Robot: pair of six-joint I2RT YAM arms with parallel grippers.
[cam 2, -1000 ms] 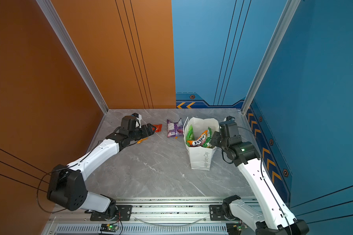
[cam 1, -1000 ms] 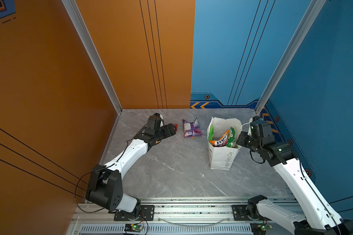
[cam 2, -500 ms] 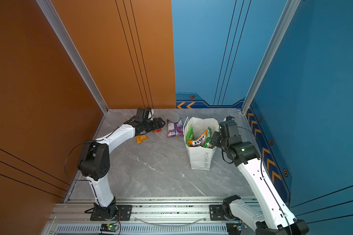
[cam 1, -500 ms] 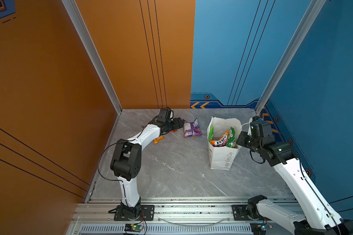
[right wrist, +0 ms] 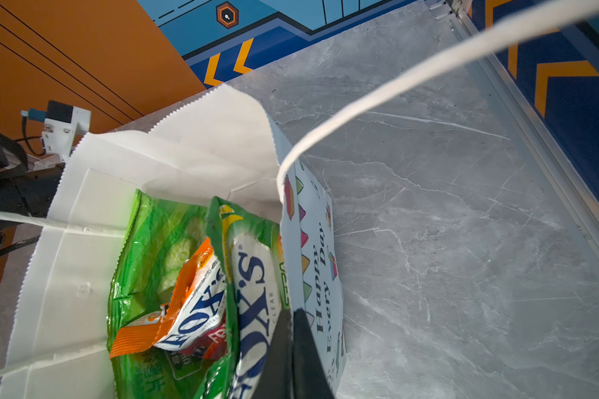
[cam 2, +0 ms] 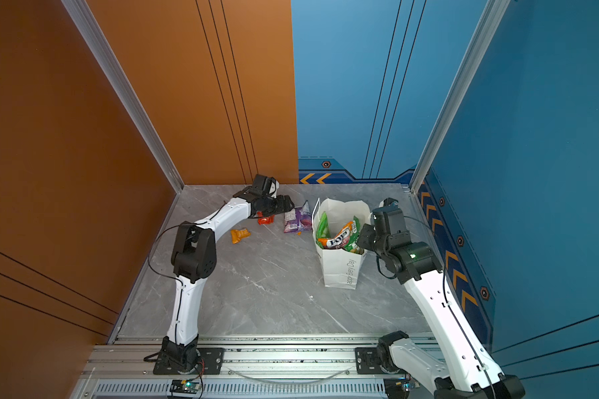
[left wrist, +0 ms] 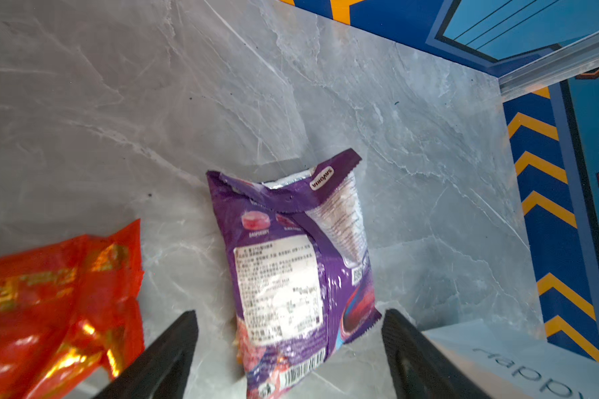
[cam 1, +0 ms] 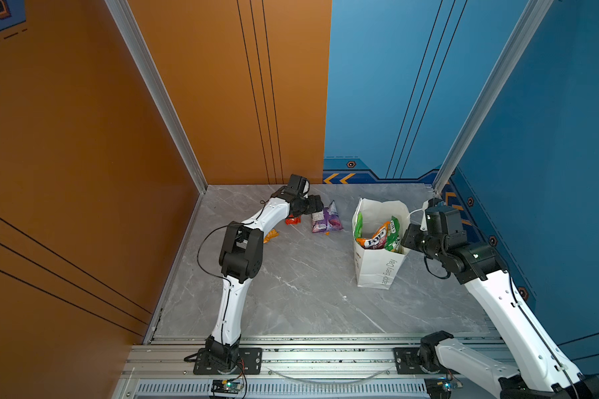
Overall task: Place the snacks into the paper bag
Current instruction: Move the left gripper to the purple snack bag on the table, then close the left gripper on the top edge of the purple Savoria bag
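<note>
Reaching for the purple packet (left wrist: 291,262) with the left claw (left wrist: 287,316) spread wide, 1 finger (left wrist: 166,355) on each side of it, nothing gripped yet. Lies flat on the counter (cam 1: 308,293) at 10 o'clock from the paper bag (cam 1: 377,273) in a top view, a red packet (cam 1: 293,220) just beside at 9 o'clock. Pinches the bag's rim with the right claw (right wrist: 293,331), closed on the paper, holding the mouth open. Lower until both fingers touch the counter, centre across the packet's narrow width, close gently so the glossy film does not squirt out. Lift above the rim, release over the empty 12 o'clock part, clear of the FOX'S bags (right wrist: 249,304).
</note>
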